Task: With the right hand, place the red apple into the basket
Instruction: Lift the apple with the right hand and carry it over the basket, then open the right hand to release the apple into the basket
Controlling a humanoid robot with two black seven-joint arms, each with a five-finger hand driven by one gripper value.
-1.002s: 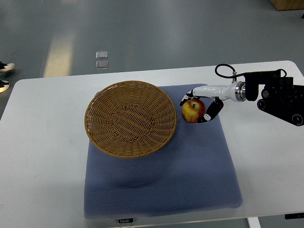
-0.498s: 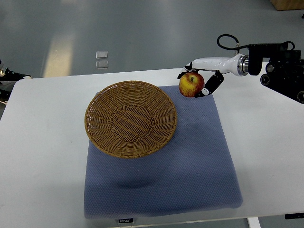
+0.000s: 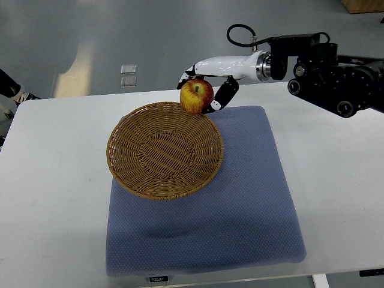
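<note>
Over the far-right rim of the basket (image 3: 164, 150), the red apple (image 3: 197, 96) is held aloft by the right hand (image 3: 207, 85), w/ the fingers (image 3: 223, 96) curled around it from above and from the side, so a firm hold is shown. The right arm is seen coming in from the picture's right edge, near the tabletop's (image 3: 54, 198) far edge. The basket sits on a blue mat (image 3: 252, 198) toward the tabletop's centre, its left part lapping off the mat onto bare tabletop. The apple is judged clear of the wicker, though whether it brushes the rim can't be told from this angle. The carry step is judged to be in hand: fruit lifted, approx. at the basket's edge, not yet over the bowl's middle. For the next move, a further shift toward the basket's centre is called for, then a lowering, then a release of the fingers, so the apple isn't dropped onto the rim & rolled off. The left hand isn't seen.
</note>
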